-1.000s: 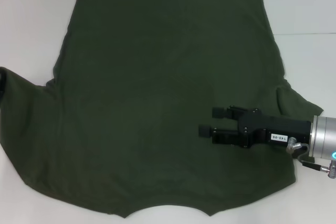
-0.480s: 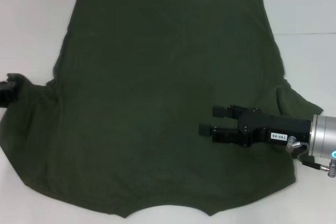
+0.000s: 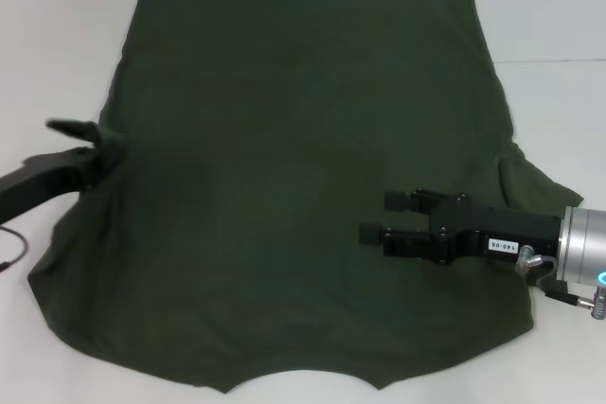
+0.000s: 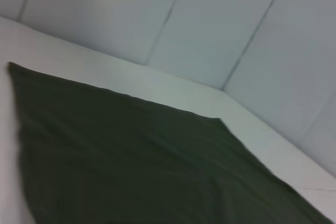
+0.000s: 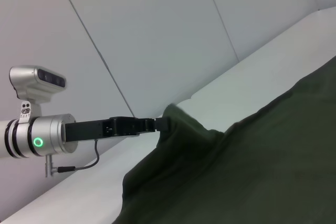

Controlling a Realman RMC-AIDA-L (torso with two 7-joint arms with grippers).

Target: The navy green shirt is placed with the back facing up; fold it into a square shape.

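The navy green shirt [image 3: 303,139] lies back up on the white table and fills most of the head view. Its hem is at the far side and its neck at the near edge. My left gripper [image 3: 95,147] is at the shirt's left side, shut on the left sleeve, which it holds raised over the edge of the body. In the right wrist view the cloth [image 5: 252,171] peaks up at the left gripper [image 5: 160,124]. My right gripper [image 3: 374,218] is open over the shirt's right half, near the right sleeve, pointing left. The left wrist view shows the flat shirt [image 4: 131,166].
White table [image 3: 57,26] shows on both sides of the shirt. A thin black cable [image 3: 14,248] hangs from the left arm. Pale wall panels [image 4: 210,24] rise behind the table's far edge.
My left gripper has moved right and inward with the left sleeve, so the sleeve no longer lies spread out on the table at the left. The right arm has stayed still.
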